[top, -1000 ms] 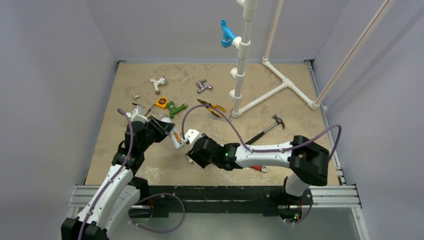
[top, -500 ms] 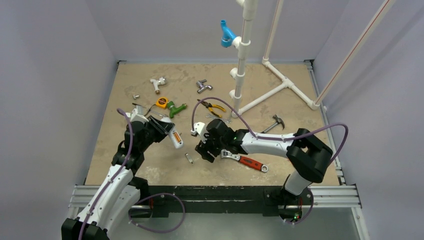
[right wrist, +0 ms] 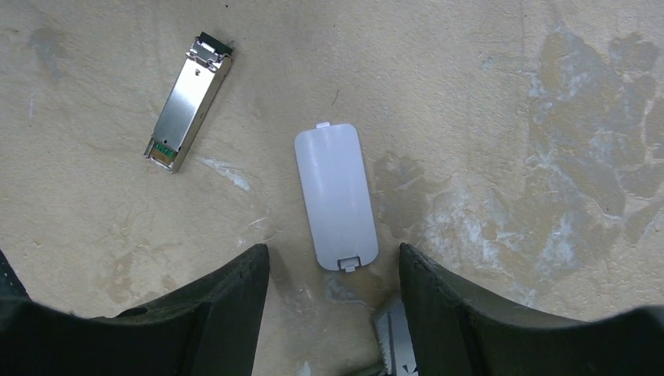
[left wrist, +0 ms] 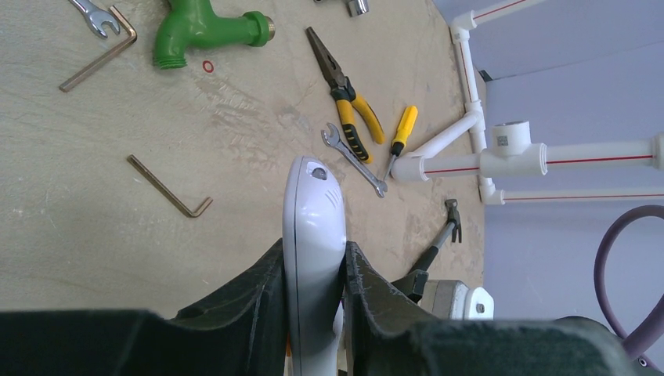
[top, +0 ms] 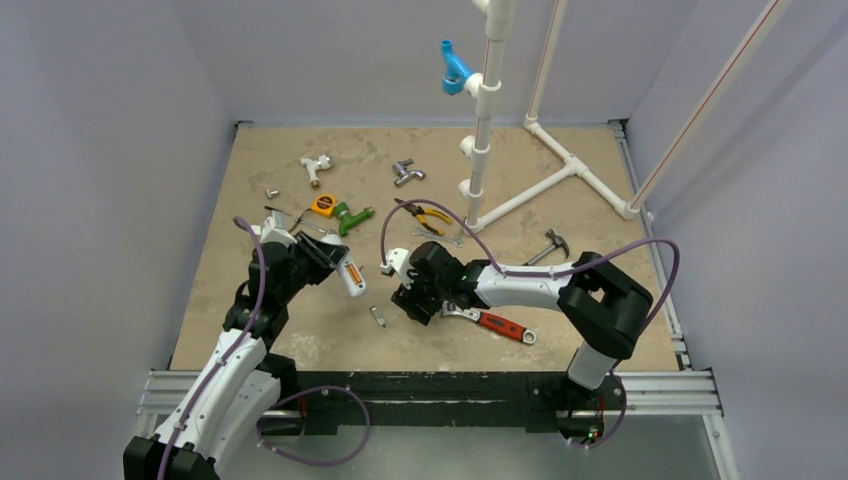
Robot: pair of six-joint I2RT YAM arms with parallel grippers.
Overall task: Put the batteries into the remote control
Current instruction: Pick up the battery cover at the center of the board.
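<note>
From above, my left gripper (top: 338,265) is clamped on the remote control (top: 351,277), which juts from the jaws at a slant, raised above the table (top: 300,340). A small orange strip, seemingly a battery (top: 351,269), shows on its upper face. My right gripper (top: 405,303) hangs just right of the remote control, apart from it and pointing down. A silvery metal module (top: 378,317) lies on the near side of the remote control, and a red-handled adjustable wrench (top: 490,322) lies farther right of it, beyond my right gripper.

At my left wrist, both fingers (left wrist: 266,298) press the remote control's (left wrist: 313,204) broad faces, and its rounded end sticks out past the left gripper's (left wrist: 313,251) tips. Beyond that end lie a small spanner (left wrist: 354,159), yellow-handled pliers (left wrist: 344,102) and a yellow screwdriver (left wrist: 403,129). A bent hex key (left wrist: 168,186) lies to its left, and a green tap (left wrist: 207,27) sits farther off on that side.

At my right wrist, the right gripper's (right wrist: 333,254) jaws stand wide apart. The loose white battery cover (right wrist: 335,196) lies flat on the table with its near end between my fingers (right wrist: 227,301), touching neither. The silvery module (right wrist: 188,102) lies up and to the left of the cover, well apart from it.
</note>
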